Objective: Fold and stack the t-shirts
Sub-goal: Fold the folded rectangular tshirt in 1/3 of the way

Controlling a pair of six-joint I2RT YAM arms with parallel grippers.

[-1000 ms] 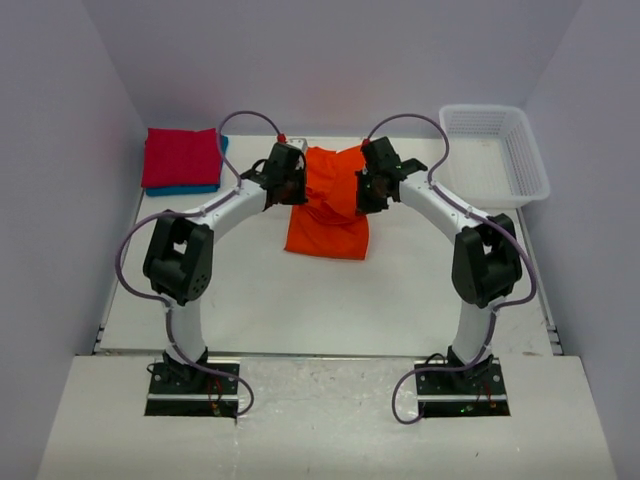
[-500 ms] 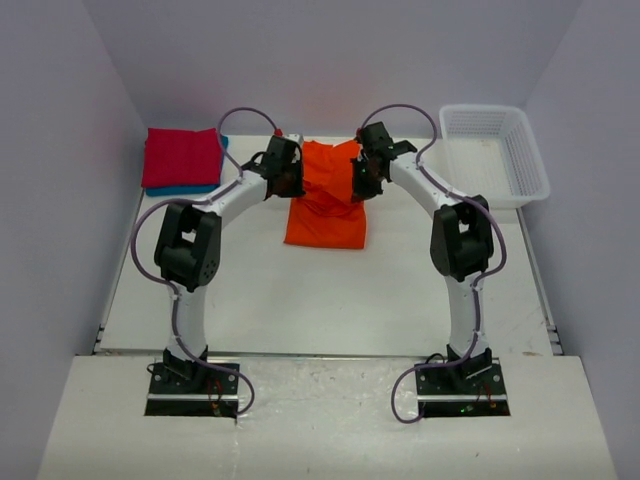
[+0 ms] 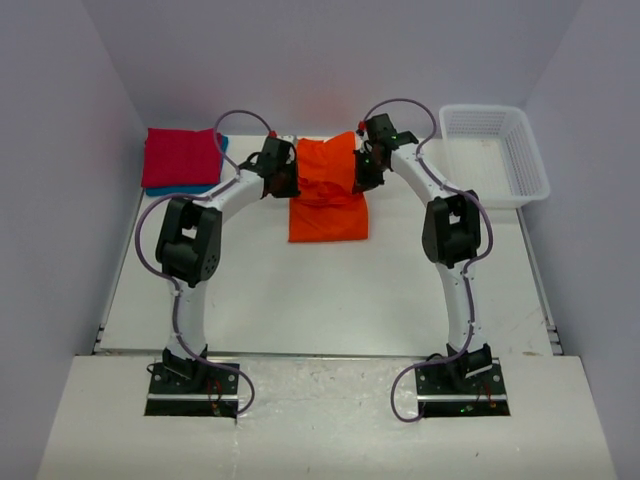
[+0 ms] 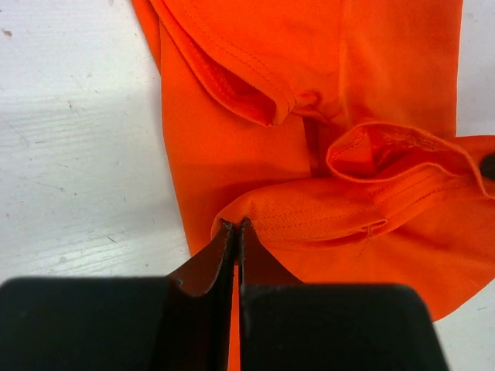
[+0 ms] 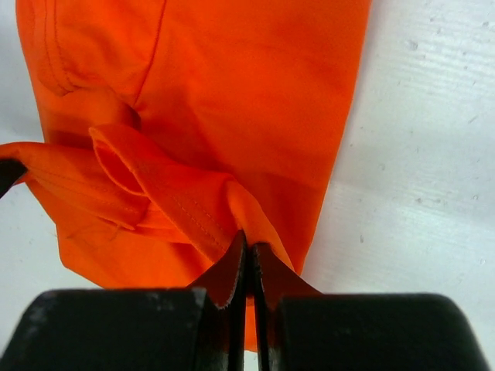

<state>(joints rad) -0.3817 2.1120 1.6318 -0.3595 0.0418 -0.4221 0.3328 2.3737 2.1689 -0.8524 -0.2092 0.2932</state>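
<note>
You have the left claw and the right claw each pinched shut on the 9 and 3 o'clock sides of the orange t-shirt at 12 o'clock on the tabletop, likely so it folds evenly before joining the red t-shirt at 10 o'clock.

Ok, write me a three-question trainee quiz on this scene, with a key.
1. True or false: the left hand and the right hand are both shut on the orange t-shirt.
2. Which colour t-shirt tops the far-left pile? A red; B blue; C orange.
3. Fill in: the white basket stands at the table's far ____ corner.
Key: 1 true; 2 A; 3 right.
</note>
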